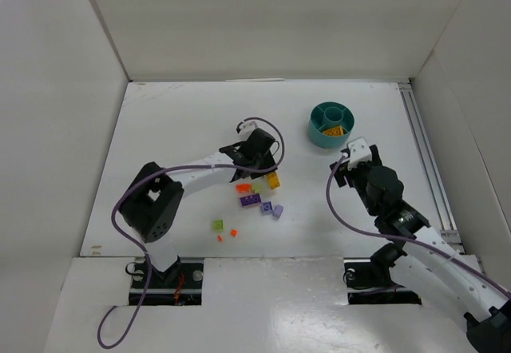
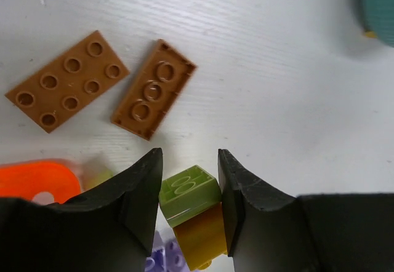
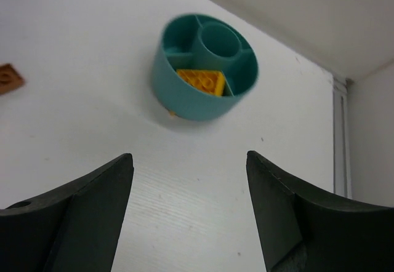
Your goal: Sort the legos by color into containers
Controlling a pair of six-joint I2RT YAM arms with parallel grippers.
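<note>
Left wrist: your left gripper (image 2: 189, 168) pinches the light green plastic brick (image 2: 188, 193); the yellow-orange brick (image 2: 200, 240) touching it may ride along. Right gripper (image 3: 189, 161) gapes wide.

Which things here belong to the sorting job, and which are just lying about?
Job: green brick in left pincer; brown plates; purple bricks; orange brick; dish holding yellow brick.
Lying about: side rail; walls.
</note>
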